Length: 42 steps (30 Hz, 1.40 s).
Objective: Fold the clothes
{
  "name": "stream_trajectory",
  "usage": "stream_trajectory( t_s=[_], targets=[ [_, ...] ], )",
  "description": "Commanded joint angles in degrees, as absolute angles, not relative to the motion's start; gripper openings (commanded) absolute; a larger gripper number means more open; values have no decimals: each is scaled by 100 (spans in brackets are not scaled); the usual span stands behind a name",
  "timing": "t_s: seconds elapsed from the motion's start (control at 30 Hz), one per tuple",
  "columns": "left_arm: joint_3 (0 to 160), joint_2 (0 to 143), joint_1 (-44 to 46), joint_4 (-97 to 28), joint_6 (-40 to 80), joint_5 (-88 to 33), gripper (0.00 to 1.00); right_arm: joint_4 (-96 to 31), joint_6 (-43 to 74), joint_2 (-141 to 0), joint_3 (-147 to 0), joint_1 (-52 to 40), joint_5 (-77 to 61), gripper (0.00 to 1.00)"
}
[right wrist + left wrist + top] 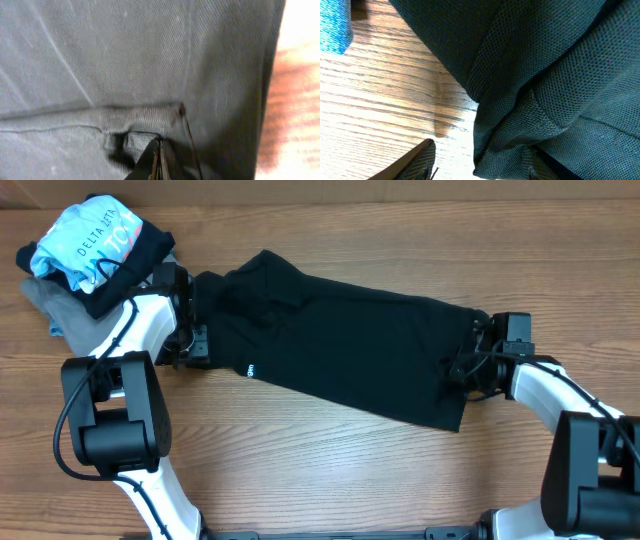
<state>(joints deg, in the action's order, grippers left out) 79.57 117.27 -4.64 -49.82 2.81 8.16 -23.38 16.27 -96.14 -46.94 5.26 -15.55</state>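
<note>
The black garment (340, 340) lies spread in a long band across the wooden table, with tiny white logo text (249, 368) near its front hem. My left gripper (192, 345) is at its left end. In the left wrist view the gripper (477, 162) is open, one finger over bare wood and the other against a folded edge of the garment (545, 60). My right gripper (462, 368) is at the garment's right end. In the right wrist view its fingers (160, 150) are pressed together, pinching a pucker of the black fabric (100, 60) near a seam.
A light-blue printed shirt (85, 240) lies bundled on a grey folded garment (60, 305) at the back left, close behind my left arm; a blue corner shows in the left wrist view (332, 25). Bare wood table (300, 470) lies in front of the garment.
</note>
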Motion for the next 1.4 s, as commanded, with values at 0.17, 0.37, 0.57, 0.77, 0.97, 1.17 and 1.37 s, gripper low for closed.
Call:
stream_trajectory(
  t_s=[0.17,0.37,0.57,0.77,0.97,1.17,1.37],
  targets=[
    [7754,12031,-379,-4943,211,298,63,-2934,1675,-8838,-5002,534,-1026,4],
    [7839,12031,-384,-4993,211,298,78,-3238,1824,-8368,-5002,534,-731,4],
    [8001,12031,-384,-5168,167,298,87,-3448,1831,-8235,-5002,534,-493,4],
    [8038,12031,-384,-5183,167,296,90,-3367,2014,-8235,-5000,534,-84,7],
    [8038,12031,-384,-5186,167,296,91,-3046,1986,-8287,-4989,534,-67,38],
    [8038,12031,-384,-5183,169,294,91,-2635,1752,-8733,-4989,532,-735,41],
    [8038,12031,-384,-5199,167,294,92,-1922,1758,-9415,-4991,532,-1177,41]
  ],
)
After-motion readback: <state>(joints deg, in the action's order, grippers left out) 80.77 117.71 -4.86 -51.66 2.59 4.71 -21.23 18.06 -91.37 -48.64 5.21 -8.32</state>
